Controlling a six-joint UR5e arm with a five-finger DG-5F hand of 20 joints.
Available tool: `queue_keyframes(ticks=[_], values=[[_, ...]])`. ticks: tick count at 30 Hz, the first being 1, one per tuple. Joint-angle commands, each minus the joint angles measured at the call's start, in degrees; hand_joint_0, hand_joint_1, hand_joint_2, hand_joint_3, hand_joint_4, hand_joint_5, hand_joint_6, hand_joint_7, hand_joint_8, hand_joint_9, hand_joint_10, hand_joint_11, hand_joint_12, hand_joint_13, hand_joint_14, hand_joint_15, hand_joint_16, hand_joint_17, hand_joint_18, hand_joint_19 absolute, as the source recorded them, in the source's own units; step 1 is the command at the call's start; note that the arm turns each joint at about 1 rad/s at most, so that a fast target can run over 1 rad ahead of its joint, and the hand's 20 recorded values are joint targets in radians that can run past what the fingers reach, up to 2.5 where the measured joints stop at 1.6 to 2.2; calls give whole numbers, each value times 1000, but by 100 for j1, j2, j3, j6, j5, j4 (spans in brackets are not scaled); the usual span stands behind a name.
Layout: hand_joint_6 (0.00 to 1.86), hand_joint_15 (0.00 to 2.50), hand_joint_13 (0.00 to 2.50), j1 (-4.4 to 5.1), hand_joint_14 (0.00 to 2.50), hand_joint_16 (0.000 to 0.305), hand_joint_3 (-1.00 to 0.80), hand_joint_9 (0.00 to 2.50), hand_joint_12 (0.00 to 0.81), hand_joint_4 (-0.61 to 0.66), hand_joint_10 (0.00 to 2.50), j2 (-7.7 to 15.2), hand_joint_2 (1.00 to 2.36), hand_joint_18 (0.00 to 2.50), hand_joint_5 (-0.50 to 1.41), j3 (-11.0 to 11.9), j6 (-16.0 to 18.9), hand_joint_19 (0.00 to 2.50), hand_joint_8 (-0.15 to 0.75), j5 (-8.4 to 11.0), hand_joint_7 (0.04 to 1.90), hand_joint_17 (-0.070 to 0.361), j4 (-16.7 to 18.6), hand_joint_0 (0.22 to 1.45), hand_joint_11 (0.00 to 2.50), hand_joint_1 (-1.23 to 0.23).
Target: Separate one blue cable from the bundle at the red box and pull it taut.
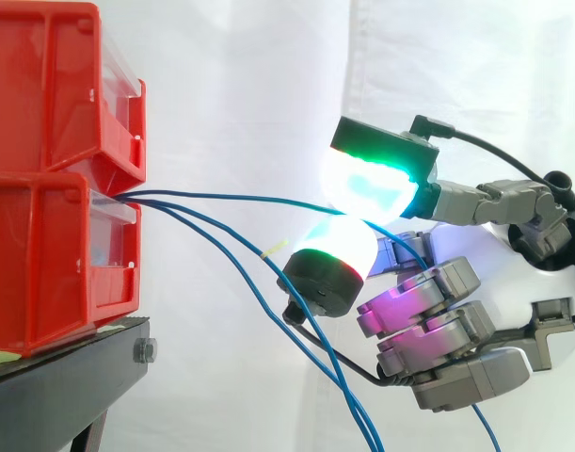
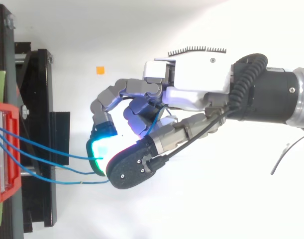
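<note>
Just right of the stacked red bins (image 1: 52,235), the hand (image 2: 191,84) pinches one blue cable (image 1: 240,198) between glowing pads (image 1: 362,184). Two other blue cables (image 1: 232,237) sag below it. A black stand (image 1: 71,377) sits under the bins, with a white curtain (image 1: 249,75) behind.

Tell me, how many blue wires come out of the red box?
3. One blue cable runs straight from the red box into the hand's pinch. The other two sag lower beside it, loose. More could be hidden inside the box.
</note>
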State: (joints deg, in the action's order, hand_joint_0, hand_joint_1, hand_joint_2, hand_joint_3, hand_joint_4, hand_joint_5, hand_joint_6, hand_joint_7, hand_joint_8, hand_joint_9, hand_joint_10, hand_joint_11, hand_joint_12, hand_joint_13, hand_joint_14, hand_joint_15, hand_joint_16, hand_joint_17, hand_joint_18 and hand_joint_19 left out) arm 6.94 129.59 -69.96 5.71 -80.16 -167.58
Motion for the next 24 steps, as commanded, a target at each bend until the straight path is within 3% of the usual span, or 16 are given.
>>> queue_keyframes(ticks=[1, 24], values=[[936, 1656, 711, 0, 2500, 32, -237, 681, 388, -19, 2500, 5, 1019, 1344, -174, 0, 0, 2172, 296, 0, 1167, 72, -3, 726, 1403, -748], [937, 1658, 711, 0, 2500, 32, -236, 681, 388, -22, 2500, 5, 1019, 1345, -174, 0, 0, 2174, 296, 0, 1167, 73, 6, 727, 1406, -748]])
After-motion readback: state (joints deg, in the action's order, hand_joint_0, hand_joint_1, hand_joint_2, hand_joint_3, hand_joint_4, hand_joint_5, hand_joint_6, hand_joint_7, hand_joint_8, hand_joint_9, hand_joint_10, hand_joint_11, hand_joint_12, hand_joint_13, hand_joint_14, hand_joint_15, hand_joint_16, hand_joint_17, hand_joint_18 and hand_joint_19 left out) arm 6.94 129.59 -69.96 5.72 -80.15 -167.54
